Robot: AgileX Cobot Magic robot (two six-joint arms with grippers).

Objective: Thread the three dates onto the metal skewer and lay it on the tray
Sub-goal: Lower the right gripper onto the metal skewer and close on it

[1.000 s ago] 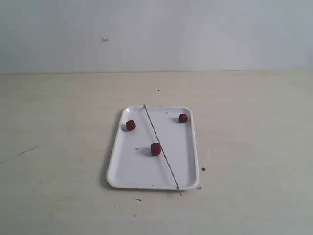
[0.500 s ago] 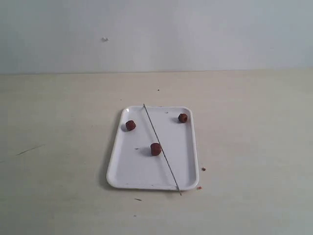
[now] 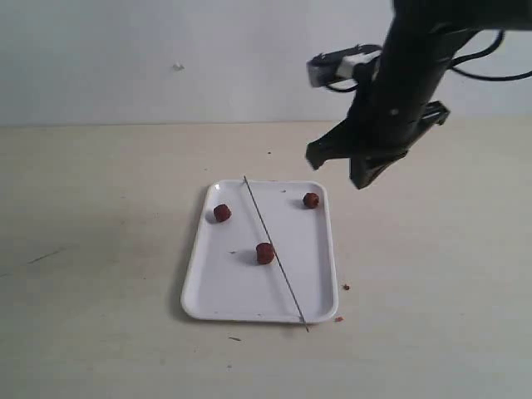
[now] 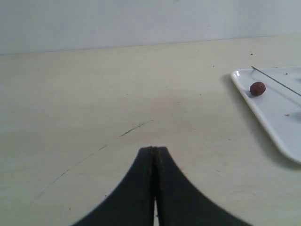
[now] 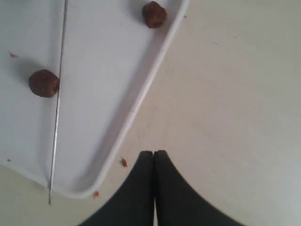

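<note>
The white tray (image 3: 193, 274) lies mid-table with three loose dates on it: one at the far left (image 3: 222, 213), one in the middle (image 3: 265, 253), one at the far right corner (image 3: 311, 199). The thin metal skewer (image 3: 283, 270) lies diagonally across the tray, its near tip past the rim, touching the middle date. My right gripper (image 3: 363, 176) hangs shut and empty above the table, just right of the tray's far corner. Its wrist view shows the gripper (image 5: 154, 153), two dates (image 5: 154, 14) (image 5: 43, 83) and the skewer (image 5: 57, 117). My left gripper (image 4: 154, 149) is shut and empty, well left of the tray (image 4: 273, 113).
Tiny reddish crumbs (image 3: 346, 287) (image 3: 337, 318) lie on the table by the tray's near right corner. A dark scratch (image 4: 136, 127) marks the table ahead of the left gripper. A pale wall stands behind the table.
The right arm has come into the exterior view from the upper right; before, no arm showed there. The dates, skewer and tray have not moved.
</note>
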